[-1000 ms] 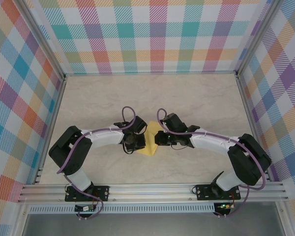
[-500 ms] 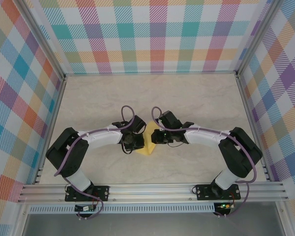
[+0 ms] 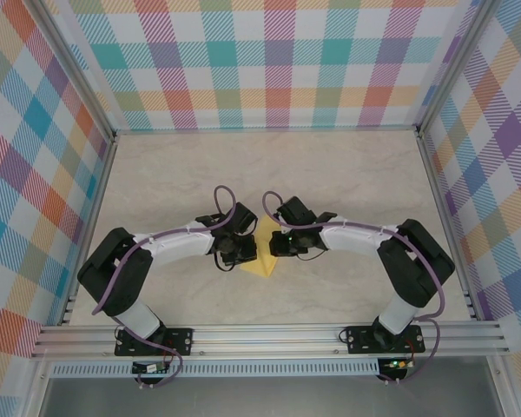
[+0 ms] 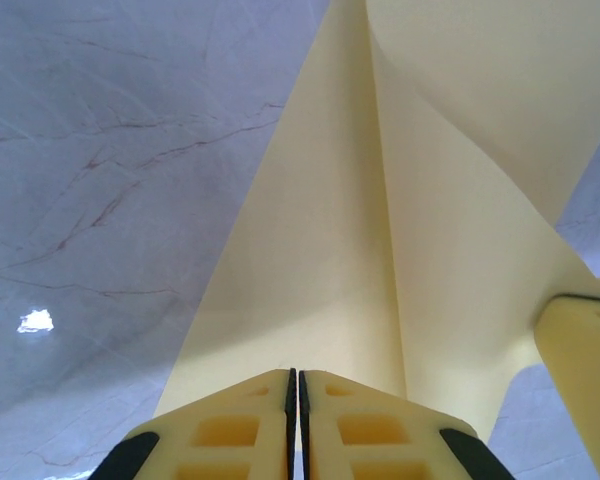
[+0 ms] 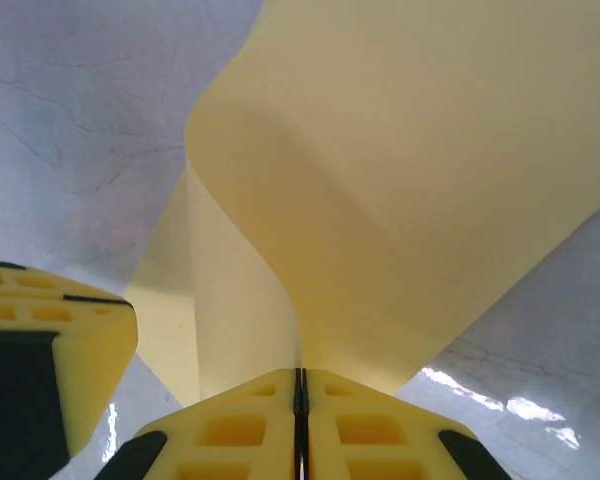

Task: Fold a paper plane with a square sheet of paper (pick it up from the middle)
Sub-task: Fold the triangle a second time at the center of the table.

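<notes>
Creased square sheet of paper (image 3: 260, 266) lies mid worktop (image 3: 347, 174) between the arms, one flap curling up. The left end effector (image 4: 297, 378) is fully closed, over the paper. The right end effector (image 5: 300, 375) is closed on the paper.

White arm links (image 3: 169, 246), black joints (image 3: 120, 268), purple cables (image 3: 224, 188); left gripper (image 4: 293, 375) and right gripper (image 5: 300, 372) have yellow pocketed plastic fingers (image 4: 225, 430).
</notes>
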Robot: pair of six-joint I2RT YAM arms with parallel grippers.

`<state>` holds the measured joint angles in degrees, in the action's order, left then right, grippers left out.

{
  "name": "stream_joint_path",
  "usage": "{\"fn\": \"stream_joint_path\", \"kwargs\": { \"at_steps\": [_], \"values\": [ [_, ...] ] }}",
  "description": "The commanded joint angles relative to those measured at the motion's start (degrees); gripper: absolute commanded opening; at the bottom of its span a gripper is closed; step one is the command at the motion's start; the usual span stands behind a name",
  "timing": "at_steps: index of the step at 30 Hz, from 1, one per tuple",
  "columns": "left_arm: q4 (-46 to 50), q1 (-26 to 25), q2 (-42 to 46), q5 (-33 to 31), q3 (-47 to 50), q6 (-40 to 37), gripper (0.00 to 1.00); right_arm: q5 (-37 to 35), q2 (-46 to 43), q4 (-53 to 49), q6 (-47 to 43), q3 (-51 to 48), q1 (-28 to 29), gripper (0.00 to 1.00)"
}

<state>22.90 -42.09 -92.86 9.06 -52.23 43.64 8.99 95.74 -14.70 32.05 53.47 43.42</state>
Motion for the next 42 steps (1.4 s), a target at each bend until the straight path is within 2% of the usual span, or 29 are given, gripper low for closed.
{"fn": "stream_joint_path", "kwargs": {
  "at_steps": [1,42],
  "values": [
    [-0.70,0.00,-1.60,1.39,0.33,-0.57,0.12,-1.34,1.28,-1.72,-1.72,2.02,-0.37,0.10],
    [-0.61,-0.63,-3.04,1.31,0.28,-0.48,0.11,-2.58,6.12,-5.50,-4.08,4.71,-0.35,0.13]
  ]
}}
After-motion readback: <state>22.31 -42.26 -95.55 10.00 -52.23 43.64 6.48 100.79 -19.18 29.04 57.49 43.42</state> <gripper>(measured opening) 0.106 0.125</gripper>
